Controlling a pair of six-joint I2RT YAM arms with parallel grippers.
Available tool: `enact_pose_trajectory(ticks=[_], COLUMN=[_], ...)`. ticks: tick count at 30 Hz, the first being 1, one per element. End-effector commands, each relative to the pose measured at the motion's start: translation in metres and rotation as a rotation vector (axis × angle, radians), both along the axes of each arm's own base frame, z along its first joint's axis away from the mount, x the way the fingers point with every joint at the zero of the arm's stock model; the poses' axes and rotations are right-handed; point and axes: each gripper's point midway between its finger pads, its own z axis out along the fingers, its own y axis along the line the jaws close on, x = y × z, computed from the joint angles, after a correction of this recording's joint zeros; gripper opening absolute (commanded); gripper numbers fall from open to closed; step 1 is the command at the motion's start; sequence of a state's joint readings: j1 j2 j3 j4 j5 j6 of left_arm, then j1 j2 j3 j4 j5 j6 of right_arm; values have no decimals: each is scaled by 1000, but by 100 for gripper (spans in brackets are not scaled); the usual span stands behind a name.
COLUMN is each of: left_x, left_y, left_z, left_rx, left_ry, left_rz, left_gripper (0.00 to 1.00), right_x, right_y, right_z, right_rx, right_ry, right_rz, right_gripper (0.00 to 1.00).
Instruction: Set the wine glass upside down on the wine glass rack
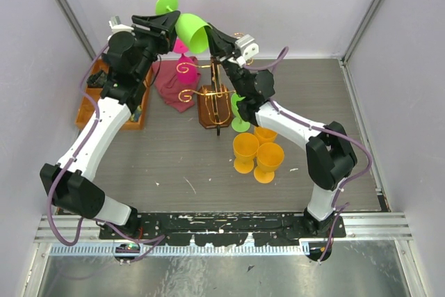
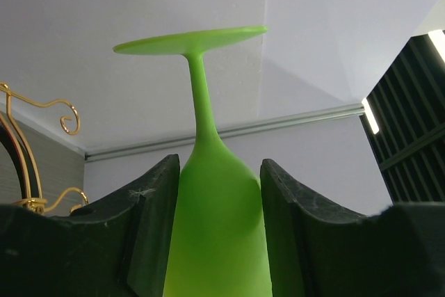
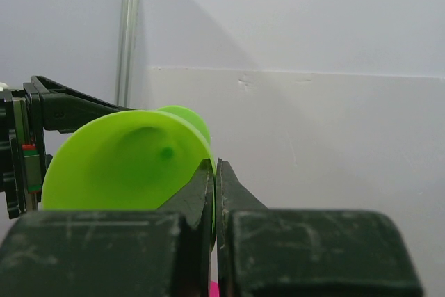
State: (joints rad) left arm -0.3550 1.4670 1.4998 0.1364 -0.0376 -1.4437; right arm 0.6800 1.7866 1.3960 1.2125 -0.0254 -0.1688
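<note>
Your left gripper (image 2: 220, 172) is partway open, both fingers pressed against the bowl of the lime-green plastic wine glass (image 1: 192, 29). Your right gripper (image 3: 214, 175) is pinched tight on that glass's rim. The glass is up in the air and tilted, foot high, mouth toward the right gripper, close to the gold wire rack on a brown oval wooden base (image 1: 215, 106), not on it.

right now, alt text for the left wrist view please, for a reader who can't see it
A green wine glass fills the middle, its bowl close between the left gripper's two dark fingers and its stem and round foot rising toward a pale wall. Gold curls of the wine glass rack show at the left edge.
</note>
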Motion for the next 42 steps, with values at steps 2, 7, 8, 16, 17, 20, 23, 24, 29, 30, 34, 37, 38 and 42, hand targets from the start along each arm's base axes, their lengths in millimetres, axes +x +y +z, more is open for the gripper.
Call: enact_pose_trajectory(ticks=[2, 7, 8, 16, 17, 20, 23, 24, 29, 30, 34, 37, 38, 42], left_x=[-13, -13, -13, -10, -10, -8, -7, -7, -6, -6, -6, -6, -6, -5], left_y=[5, 8, 8, 8, 8, 7, 6, 6, 7, 8, 9, 9, 9, 9], left_z=[15, 15, 16, 16, 16, 17, 17, 17, 20, 21, 24, 26, 26, 26], left_rx=[-11, -14, -15, -20, -20, -20, -20, -18, -14, -13, -11, -11, -11, -14], left_ry=[-57, -59, -60, -61, -64, -70, -75, -76, -100, -104, -120, -127, -129, -130], left_rz=[7, 23, 25, 27, 27, 26, 22, 25, 33, 35, 35, 29, 28, 23], left_gripper=[54, 55, 55, 56, 55, 47, 39, 36, 25, 23, 19, 21, 23, 31], right_x=[-32, -35, -36, -37, -37, -37, -37, -37, -40, -40, -42, -42, -42, -44], right_y=[-7, -7, -8, -9, -9, -9, -10, -10, -9, -9, -9, -10, -10, -8], right_z=[32, 31, 31, 28, 28, 28, 28, 28, 27, 27, 26, 27, 27, 28], right_rx=[44, 42, 41, 32, 32, 30, 32, 32, 30, 28, 23, 21, 20, 16], right_ry=[-88, -86, -87, -87, -88, -89, -91, -92, -106, -107, -110, -112, -113, -119], right_rz=[61, 69, 68, 65, 62, 61, 57, 57, 66, 67, 67, 63, 63, 73], right_gripper=[1, 1, 1, 0, 0, 0, 0, 1, 0, 0, 0, 0, 0, 0])
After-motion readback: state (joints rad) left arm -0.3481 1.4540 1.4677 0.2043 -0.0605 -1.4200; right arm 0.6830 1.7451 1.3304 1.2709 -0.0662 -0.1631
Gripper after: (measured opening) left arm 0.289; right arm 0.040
